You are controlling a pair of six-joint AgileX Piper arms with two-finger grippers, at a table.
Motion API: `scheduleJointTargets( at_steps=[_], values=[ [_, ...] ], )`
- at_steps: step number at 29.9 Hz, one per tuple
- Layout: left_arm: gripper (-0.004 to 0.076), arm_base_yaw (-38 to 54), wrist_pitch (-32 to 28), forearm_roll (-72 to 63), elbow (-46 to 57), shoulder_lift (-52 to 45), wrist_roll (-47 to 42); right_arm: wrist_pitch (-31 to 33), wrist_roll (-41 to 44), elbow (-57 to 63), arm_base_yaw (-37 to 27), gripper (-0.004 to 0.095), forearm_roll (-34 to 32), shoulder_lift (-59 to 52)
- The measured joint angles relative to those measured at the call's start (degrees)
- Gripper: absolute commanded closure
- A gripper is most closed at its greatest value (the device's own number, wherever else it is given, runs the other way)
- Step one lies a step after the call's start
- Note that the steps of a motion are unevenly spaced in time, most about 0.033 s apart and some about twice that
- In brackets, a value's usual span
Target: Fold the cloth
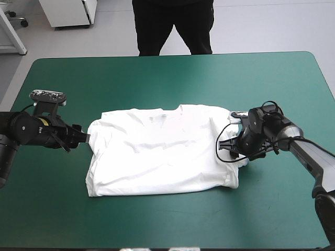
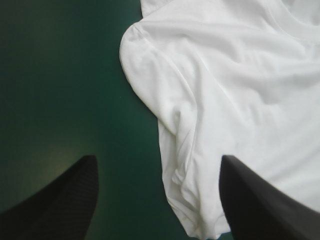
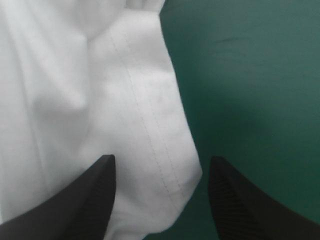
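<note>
At frame centre, white short-sleeved T-shirt (image 1: 162, 151) partly folded; black-finned left gripper (image 1: 84, 137) and right gripper (image 1: 226, 148) agape at sleeves. Risk: pinching one layer, skewing fold.

The T-shirt (image 1: 157, 151) is showing as matt, creased white cloth. The teal-green cover (image 1: 157, 78) is looking smooth and matt. The right gripper (image 3: 161, 158) is showing fine ribbing on its black fingers (image 3: 240, 210).
</note>
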Motion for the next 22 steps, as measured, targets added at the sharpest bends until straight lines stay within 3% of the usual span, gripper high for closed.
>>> scheduleJointTargets(
  at_steps=[8, 10, 14, 22],
  values=[
    [0.0234, 0.0, 0.0, -0.5, 0.0, 0.0, 0.0, -3.8, 0.9, 4.0, 0.0, 0.0441, 0.0, 1.2],
    [0.0234, 0.0, 0.1, -1.4, 0.0, 0.0, 0.0, -3.6, 1.0, 4.1, 0.0, 0.0556, -0.3, 1.7],
    [0.0234, 0.0, 0.2, -2.3, 0.0, 0.0, 0.0, -2.9, 1.0, 4.0, -0.5, 0.0932, -1.4, 1.7],
    [0.0234, 0.0, 0.2, -2.7, 0.0, 0.0, 0.0, -3.7, 1.1, 3.5, -0.5, 0.0925, 0.6, 1.1]
  ],
)
